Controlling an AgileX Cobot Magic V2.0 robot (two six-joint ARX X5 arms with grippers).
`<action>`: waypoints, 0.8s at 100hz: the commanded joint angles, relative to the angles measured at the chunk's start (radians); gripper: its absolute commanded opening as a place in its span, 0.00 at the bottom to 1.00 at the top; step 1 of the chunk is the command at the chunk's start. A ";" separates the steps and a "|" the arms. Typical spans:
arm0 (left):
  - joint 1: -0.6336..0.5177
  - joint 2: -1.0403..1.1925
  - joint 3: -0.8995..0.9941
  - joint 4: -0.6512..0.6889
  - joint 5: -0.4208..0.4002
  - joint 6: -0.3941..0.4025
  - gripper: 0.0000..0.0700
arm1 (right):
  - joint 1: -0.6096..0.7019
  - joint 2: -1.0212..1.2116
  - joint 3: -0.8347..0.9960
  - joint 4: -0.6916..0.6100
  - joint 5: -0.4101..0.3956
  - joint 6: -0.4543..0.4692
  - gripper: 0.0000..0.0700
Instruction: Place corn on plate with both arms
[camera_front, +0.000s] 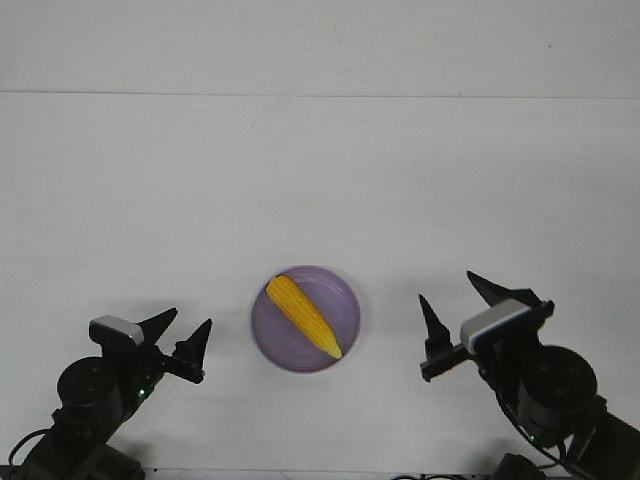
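The yellow-orange corn cob lies inside the lavender plate at the table's near middle, its thick end far-left and its tapered tip near-right. My left gripper is open and empty to the left of the plate, well apart from it. My right gripper is open and empty to the right of the plate, also apart from it. Each arm carries a small silver-white block near the gripper.
The white table stretches far behind the plate to a back edge near the wall. Both arm bases sit at the near corners.
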 joint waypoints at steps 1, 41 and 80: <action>-0.004 0.000 0.011 0.011 0.001 0.013 0.66 | 0.008 -0.055 -0.069 0.004 0.011 0.030 0.72; -0.004 0.000 0.011 0.010 0.001 0.024 0.01 | 0.008 -0.235 -0.238 -0.010 0.020 0.048 0.02; -0.004 -0.003 0.011 0.010 0.001 0.013 0.02 | 0.008 -0.235 -0.237 -0.010 0.017 0.051 0.02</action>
